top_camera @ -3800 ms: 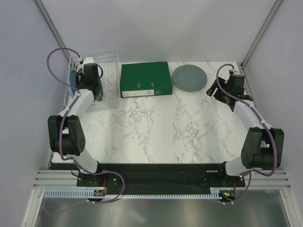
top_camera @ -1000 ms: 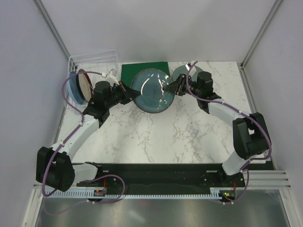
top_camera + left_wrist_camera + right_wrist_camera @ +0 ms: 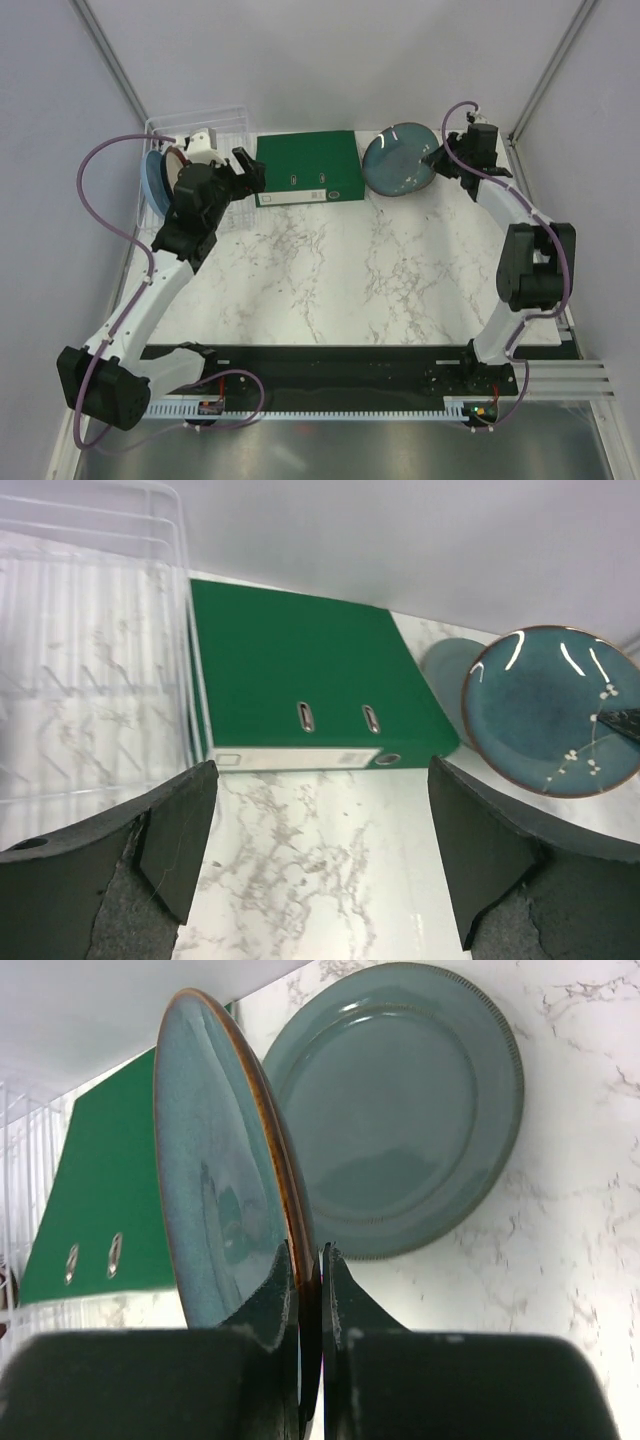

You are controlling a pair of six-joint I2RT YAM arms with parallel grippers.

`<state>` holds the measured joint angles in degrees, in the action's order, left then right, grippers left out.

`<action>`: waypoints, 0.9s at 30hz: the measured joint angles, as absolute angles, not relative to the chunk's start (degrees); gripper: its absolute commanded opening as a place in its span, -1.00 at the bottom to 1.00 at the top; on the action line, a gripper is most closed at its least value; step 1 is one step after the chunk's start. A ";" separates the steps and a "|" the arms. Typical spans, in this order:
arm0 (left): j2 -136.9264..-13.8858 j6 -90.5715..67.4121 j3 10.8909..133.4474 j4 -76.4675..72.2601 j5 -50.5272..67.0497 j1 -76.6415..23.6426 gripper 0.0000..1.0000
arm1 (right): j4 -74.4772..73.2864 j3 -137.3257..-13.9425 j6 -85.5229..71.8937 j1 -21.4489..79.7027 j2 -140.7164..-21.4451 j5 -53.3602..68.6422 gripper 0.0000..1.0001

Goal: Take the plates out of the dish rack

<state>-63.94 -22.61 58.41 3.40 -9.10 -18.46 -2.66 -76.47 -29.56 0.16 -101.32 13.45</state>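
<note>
Progress check: I'd say roughly halfway. The grey-green plate [image 3: 400, 1110] is lying flat on the bench [image 3: 350, 270] in the far right corner, so that one's out of the dish rack [image 3: 225, 125]. The dark grey-blue plate [image 3: 215, 1200] is out too but not set down yet. The right fingers [image 3: 335, 1300] are clamped on its rim, edge pinched between them, and it hangs tilted right over the grey-green one. Can't tell whether the two plates are touching.

What's left, as far as I can see: the light blue plate [image 3: 152, 180] and the reddish-brown plate [image 3: 176, 160] standing on edge at the left end of the rack.

The left fingers [image 3: 185, 825] are spread wide with nothing between them, hovering just by the rack's right side and pointing across the green binder [image 3: 305, 168]. The wrist view only shows empty rack slots off to the left, and the two remaining plates sit further left, beside the arm rather than in front of the fingers. My guess is it needs to swing back into the rack for the next grab
</note>
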 measured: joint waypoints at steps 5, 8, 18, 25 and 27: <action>-63.96 -18.46 59.81 4.29 -12.95 -18.44 0.88 | -2.33 -84.97 -31.18 -0.60 -112.77 14.52 -1.00; -63.96 -15.68 60.27 4.47 -15.77 -18.41 0.91 | -2.04 -93.23 -31.64 -1.93 -120.75 15.79 -1.00; -65.21 -12.78 60.90 4.64 -18.24 -17.50 0.91 | -2.33 -100.31 -33.74 -5.19 -131.00 19.27 -1.00; -66.52 -12.71 60.90 4.78 -18.48 -17.43 0.92 | -1.78 -103.70 -35.31 -5.61 -133.86 21.67 -0.43; -66.52 -12.73 60.90 4.82 -18.59 -17.37 0.92 | -1.93 -103.70 -35.59 -5.65 -133.97 22.26 -0.27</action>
